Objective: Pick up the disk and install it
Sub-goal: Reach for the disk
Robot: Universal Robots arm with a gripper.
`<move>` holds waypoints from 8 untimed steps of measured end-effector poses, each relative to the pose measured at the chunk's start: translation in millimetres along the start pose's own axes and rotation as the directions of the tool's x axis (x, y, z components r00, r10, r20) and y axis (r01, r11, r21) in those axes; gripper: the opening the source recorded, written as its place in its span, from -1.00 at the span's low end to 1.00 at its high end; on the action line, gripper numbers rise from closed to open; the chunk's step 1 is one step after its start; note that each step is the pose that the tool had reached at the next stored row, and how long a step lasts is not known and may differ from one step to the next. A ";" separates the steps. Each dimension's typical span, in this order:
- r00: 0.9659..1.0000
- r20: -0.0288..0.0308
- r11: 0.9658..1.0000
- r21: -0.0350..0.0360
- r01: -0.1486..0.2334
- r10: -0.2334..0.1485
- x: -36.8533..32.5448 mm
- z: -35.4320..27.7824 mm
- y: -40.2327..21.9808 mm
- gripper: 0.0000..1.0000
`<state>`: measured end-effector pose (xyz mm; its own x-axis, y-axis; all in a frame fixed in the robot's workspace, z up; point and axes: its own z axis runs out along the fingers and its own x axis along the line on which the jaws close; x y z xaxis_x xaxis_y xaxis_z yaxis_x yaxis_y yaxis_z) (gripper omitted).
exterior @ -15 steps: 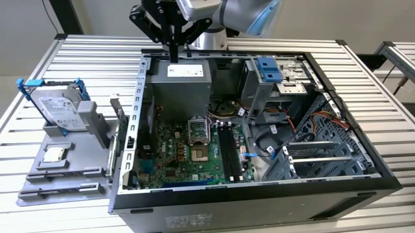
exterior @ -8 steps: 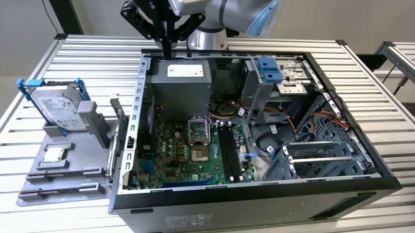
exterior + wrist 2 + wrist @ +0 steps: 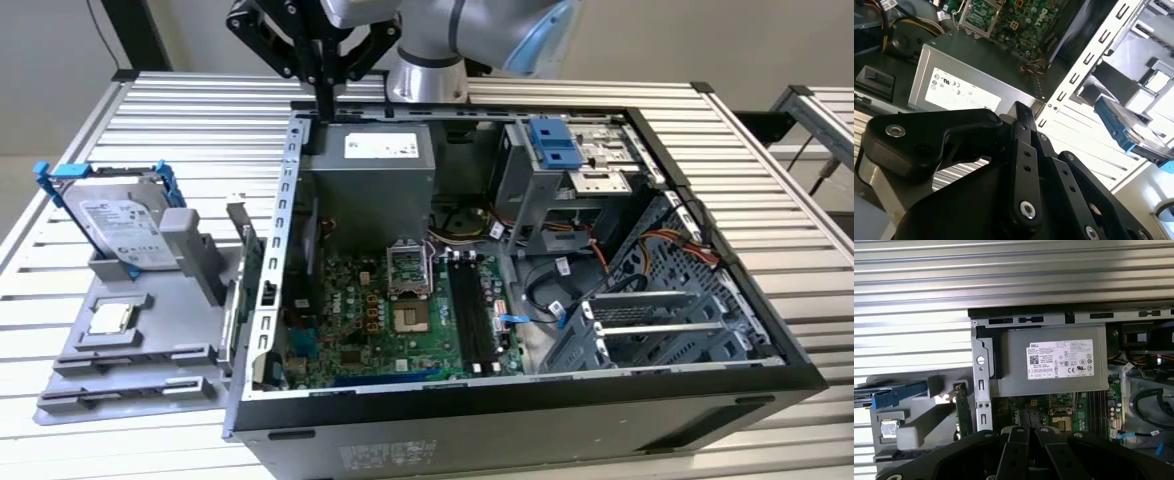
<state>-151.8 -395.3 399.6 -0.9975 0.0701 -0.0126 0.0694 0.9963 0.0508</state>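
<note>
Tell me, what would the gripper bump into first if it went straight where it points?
Probably the grey power-supply box, near its corner beside the computer case wall. Depth is unclear, so the gripper might catch that wall's edge instead.

exterior view: whole computer case (image 3: 534, 440) seen from high, slanted down | first wrist view: pointed straight down over end effector (image 3: 1032, 434) | second wrist view: close, oblique | shared by all: power-supply box (image 3: 371, 168) (image 3: 969, 80) (image 3: 1054, 365)

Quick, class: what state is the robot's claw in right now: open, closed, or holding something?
Claw: closed, holding nothing; the disk stands apart from it, off to the exterior view's left.
</note>
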 end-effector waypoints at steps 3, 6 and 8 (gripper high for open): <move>1.000 -0.002 1.000 0.000 0.000 0.000 5.3 0.1 2.7 -1.00; 1.000 -0.008 1.000 0.000 0.001 -0.001 9.2 0.2 4.9 -1.00; 1.000 -0.009 1.000 0.001 0.001 -0.001 12.8 0.2 6.7 -1.00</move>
<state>-164.0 -387.7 399.5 -0.9977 0.0684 -0.0033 0.0681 0.9964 0.0503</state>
